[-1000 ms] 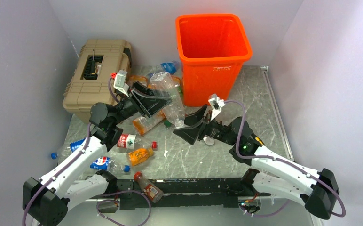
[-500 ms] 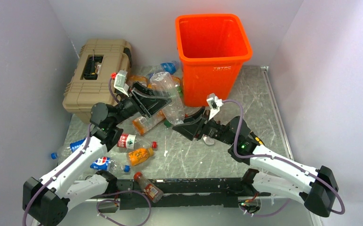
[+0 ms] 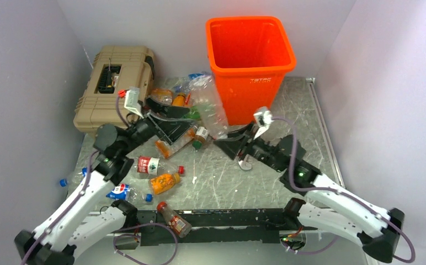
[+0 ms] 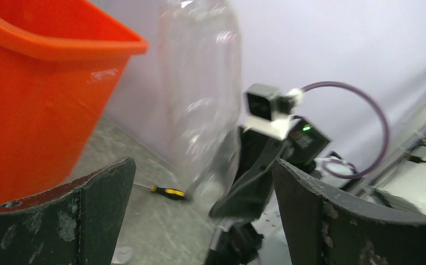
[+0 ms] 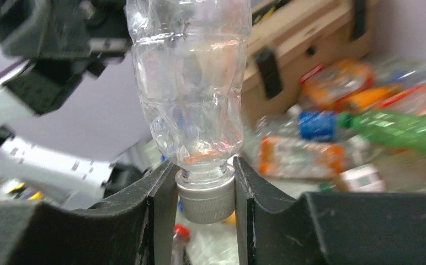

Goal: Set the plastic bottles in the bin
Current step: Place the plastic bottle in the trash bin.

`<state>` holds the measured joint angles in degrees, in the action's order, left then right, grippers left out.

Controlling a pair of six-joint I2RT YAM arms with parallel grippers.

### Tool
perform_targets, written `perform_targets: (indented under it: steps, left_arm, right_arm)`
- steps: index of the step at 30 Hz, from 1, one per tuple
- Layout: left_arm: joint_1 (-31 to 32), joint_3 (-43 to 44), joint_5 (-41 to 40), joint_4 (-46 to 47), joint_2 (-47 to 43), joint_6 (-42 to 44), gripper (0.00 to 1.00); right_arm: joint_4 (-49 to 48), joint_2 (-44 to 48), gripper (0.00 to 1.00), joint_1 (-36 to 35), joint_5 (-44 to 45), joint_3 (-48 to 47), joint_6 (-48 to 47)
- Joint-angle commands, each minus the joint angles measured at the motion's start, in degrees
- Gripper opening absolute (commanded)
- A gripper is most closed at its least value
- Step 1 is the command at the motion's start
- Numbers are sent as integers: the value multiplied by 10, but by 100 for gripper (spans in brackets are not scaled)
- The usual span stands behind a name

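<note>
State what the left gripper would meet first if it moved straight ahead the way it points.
Probably the large clear bottle just ahead of the open left gripper; depth is unclear.

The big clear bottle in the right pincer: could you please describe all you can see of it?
The large clear crumpled plastic bottle has a grey cap and no visible label. It stands inverted, cap down, beside the orange plastic bin. The right pincer clamps its cap; the open left pincer stands clear.

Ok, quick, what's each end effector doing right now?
Left end effector: open, gripping nothing.
Right end effector: closed on the cap of the large clear plastic bottle.
</note>
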<state>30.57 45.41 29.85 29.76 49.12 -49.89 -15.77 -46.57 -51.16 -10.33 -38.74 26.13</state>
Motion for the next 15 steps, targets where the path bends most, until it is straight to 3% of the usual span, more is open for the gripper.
perform_targets:
  steps: [1,5,8,12,15]
  left_arm:
    - [-1,85,-97,-213,-94,163,100]
    - [-1,144,-249,-385,-121,301,100]
    - [-1,179,-375,-469,-89,387,100]
    - [-1,139,-494,-478,-60,434,99]
    - [-1,77,-502,-439,-76,437,99]
  right_arm:
    - [142,74,0,-1,186,-120,-117]
    - [208,55,0,-1,347,-222,-175]
    - [153,11,0,0,445,-266,-222]
    - [29,-72,0,13,502,-312,-300]
    - [-18,-158,0,56,486,-364,-305]
